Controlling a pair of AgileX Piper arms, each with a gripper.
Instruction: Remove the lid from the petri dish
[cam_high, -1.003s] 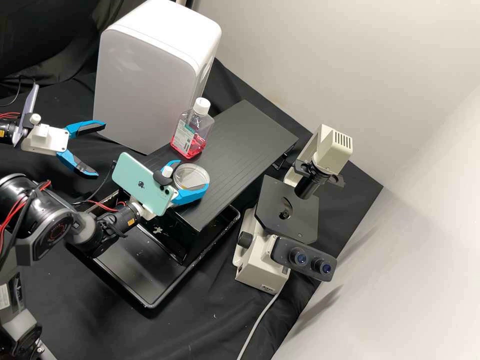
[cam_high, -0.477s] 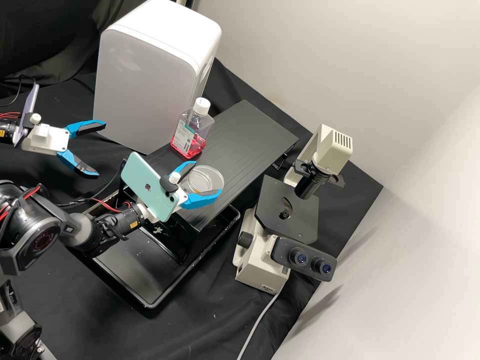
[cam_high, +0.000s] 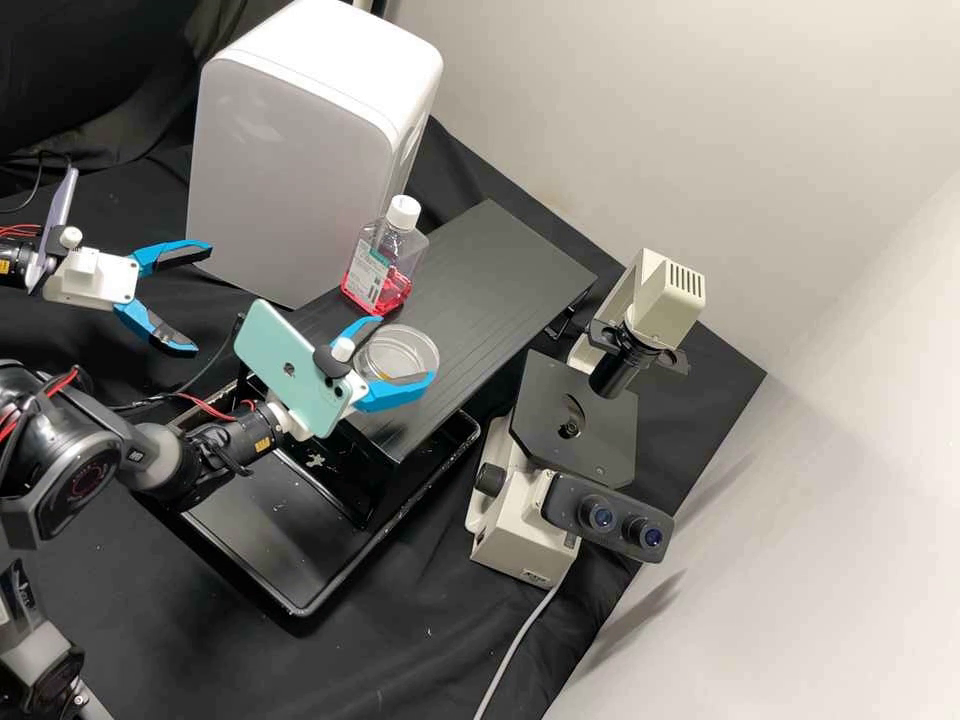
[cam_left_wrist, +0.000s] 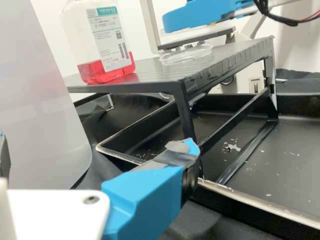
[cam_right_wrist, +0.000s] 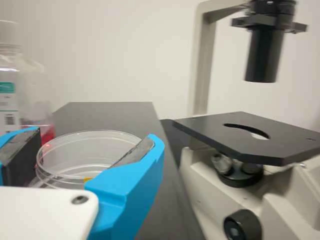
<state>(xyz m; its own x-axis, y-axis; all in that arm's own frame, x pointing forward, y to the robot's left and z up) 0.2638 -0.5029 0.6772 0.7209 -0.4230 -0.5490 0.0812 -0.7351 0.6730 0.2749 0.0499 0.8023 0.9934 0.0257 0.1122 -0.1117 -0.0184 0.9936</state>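
Note:
My right gripper (cam_high: 405, 354) hangs just above the near end of the black raised platform (cam_high: 480, 280), shut on the clear round petri dish lid (cam_high: 398, 350). In the right wrist view the lid (cam_right_wrist: 87, 150) sits squeezed between my two blue fingers (cam_right_wrist: 132, 175). From the left wrist view the shallow dish base (cam_left_wrist: 186, 54) lies on the platform, with the lid held a little above it. My left gripper (cam_high: 197, 298) stays off to the left over the black cloth, open and holding nothing; one of its fingers (cam_left_wrist: 150, 195) shows in its own view.
A bottle of red liquid (cam_high: 380, 260) stands on the platform behind the dish. A white box-shaped appliance (cam_high: 300, 140) rises at the back left. A black tray (cam_high: 300, 560) lies under the platform. A microscope (cam_high: 590, 430) stands to the right.
The right gripper closed around the dish lid and raised it off the base, first drifting right, then settling slightly back to the left. The left arm has kept still.

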